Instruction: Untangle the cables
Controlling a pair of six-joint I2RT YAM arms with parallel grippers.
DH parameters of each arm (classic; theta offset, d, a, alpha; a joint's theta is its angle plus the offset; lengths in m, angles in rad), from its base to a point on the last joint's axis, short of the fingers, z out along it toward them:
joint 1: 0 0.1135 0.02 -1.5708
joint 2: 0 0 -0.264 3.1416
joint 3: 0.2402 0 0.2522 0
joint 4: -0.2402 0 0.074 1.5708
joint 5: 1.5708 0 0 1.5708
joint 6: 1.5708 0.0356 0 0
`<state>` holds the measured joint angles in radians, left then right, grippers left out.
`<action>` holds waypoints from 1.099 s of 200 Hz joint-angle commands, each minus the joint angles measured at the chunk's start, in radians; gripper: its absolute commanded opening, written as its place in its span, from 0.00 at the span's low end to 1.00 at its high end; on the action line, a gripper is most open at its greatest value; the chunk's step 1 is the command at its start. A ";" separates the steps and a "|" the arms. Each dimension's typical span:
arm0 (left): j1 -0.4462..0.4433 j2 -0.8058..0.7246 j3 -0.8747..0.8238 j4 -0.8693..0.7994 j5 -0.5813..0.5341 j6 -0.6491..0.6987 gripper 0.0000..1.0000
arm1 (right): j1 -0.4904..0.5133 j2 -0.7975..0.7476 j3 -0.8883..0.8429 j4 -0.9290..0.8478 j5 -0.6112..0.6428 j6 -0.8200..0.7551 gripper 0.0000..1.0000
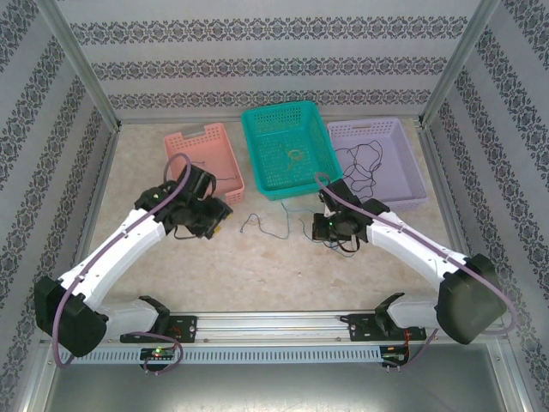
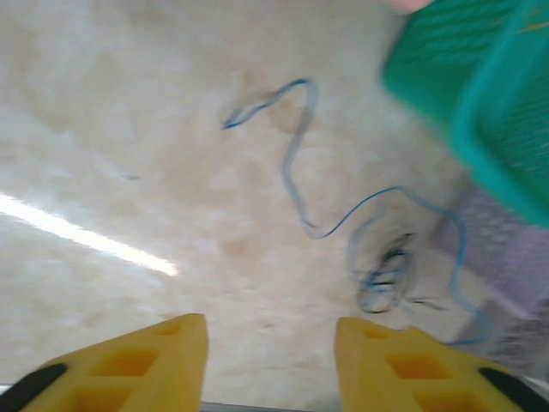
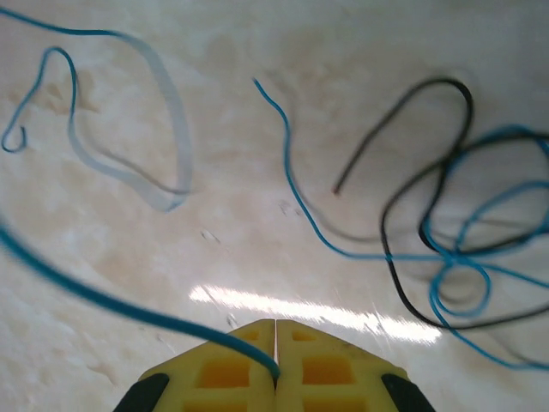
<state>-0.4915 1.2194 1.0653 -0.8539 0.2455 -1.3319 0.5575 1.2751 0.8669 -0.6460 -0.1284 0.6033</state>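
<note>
Right hand: pressing fully together on blue cable, the strand running off up-left. Likely gripping to draw it clear of the knot.
Left hand: standing partly apart, gripping nothing, hovering over bare desk. Probably waiting for a free end.
Knot: black and blue loops lying crossed on desk, right of the pinch.
Loose blue strand: snaking flat toward the knot.
Baskets: black cables lying in lilac basket, orange cable in teal basket.
</note>
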 commanded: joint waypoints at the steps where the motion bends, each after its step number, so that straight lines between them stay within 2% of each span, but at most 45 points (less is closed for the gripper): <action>1: -0.057 -0.021 -0.105 0.049 -0.046 -0.100 0.39 | -0.009 -0.061 -0.027 -0.091 0.001 0.033 0.00; 18: -0.088 -0.014 -0.202 0.169 -0.042 -0.243 0.40 | -0.015 -0.079 -0.053 -0.110 0.001 0.034 0.00; 55: -0.154 0.049 -0.299 0.357 -0.129 -0.554 0.54 | -0.021 -0.107 -0.083 -0.121 -0.006 0.034 0.00; 76: -0.188 0.073 -0.362 0.495 -0.220 -0.793 0.56 | -0.020 -0.123 -0.086 -0.133 -0.009 0.029 0.00; 96: -0.195 0.124 -0.370 0.564 -0.275 -0.929 0.57 | -0.021 -0.145 -0.091 -0.151 -0.007 0.022 0.00; 144: -0.194 0.278 -0.342 0.695 -0.333 -1.080 0.63 | -0.021 -0.198 -0.125 -0.190 -0.017 0.013 0.00; 176: -0.194 0.367 -0.297 0.728 -0.324 -1.127 0.64 | -0.025 -0.237 -0.128 -0.226 -0.019 0.001 0.00; 220: -0.194 0.427 -0.239 0.714 -0.381 -1.191 0.63 | -0.025 -0.259 -0.114 -0.247 -0.040 0.000 0.00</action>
<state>-0.6804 1.5665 0.7906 -0.3016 -0.0559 -2.0716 0.5449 1.0328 0.7486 -0.8505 -0.1490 0.6212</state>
